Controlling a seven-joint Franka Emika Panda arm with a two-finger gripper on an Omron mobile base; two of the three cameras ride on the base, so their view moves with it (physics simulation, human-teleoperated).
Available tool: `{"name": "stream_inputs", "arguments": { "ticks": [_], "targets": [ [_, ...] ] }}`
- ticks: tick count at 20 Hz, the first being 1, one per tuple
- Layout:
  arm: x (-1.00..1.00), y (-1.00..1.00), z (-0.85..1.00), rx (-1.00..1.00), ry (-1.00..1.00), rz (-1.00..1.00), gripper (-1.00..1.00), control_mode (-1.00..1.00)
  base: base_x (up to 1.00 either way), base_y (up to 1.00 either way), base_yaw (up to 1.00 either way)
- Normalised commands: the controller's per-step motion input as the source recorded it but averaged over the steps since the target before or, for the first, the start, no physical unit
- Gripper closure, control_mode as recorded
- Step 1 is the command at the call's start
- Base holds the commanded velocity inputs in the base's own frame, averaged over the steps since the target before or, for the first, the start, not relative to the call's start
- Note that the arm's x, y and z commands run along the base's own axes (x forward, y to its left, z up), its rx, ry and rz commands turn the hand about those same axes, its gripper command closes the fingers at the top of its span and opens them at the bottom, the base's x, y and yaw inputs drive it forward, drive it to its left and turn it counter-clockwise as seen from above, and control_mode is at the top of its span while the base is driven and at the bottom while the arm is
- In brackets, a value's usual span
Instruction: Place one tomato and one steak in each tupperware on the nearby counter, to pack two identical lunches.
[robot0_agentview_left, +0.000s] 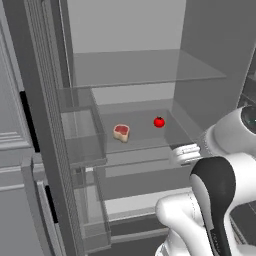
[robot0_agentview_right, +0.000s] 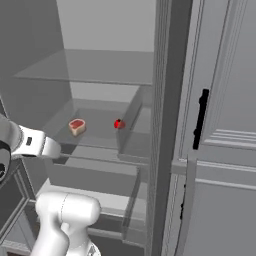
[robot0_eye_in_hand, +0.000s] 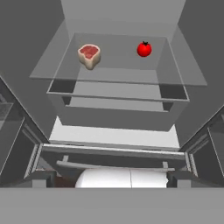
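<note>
Left base view – steak (robot0_agentview_left: 121, 132): on a glass fridge shelf (robot0_agentview_left: 145, 142), toward its left front.
Left base view – tomato (robot0_agentview_left: 159, 122): same shelf, right of the steak, nearer the back, well apart.
Right base view – steak (robot0_agentview_right: 77, 126): left on the shelf; tomato (robot0_agentview_right: 118, 123) by its right edge.
Hand view – hand (robot0_eye_in_hand: 109, 177): fingers spread wide, pinching nothing, low before the open fridge; steak (robot0_eye_in_hand: 89, 54) and tomato (robot0_eye_in_hand: 144, 49) ahead on the shelf.

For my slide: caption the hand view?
Open fridge: steak and tomato apart on a glass shelf, ahead of the open claw.
</note>
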Motion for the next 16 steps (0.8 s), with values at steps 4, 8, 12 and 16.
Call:
{"name": "stream_inputs", "arguments": {
  "ticks": [4, 8, 12, 16],
  "targets": [
    [0.0, 0.0, 0.0, 0.0, 0.0, 0.0, -1.0, 1.0, 0.53, 0.0, -0.16],
    [0.65, -0.08, -0.06, 0.01, 0.05, -0.02, -1.0, -1.0, 0.14, 0.0, -0.01],
    [0.79, -0.19, -0.15, 0.03, 0.08, 0.0, -1.0, -1.0, 0.0, 0.0, 0.0],
    [0.83, -0.13, -0.32, 0.0, 0.07, 0.0, -1.0, -1.0, 0.0, 0.0, 0.0]
  ]
}}
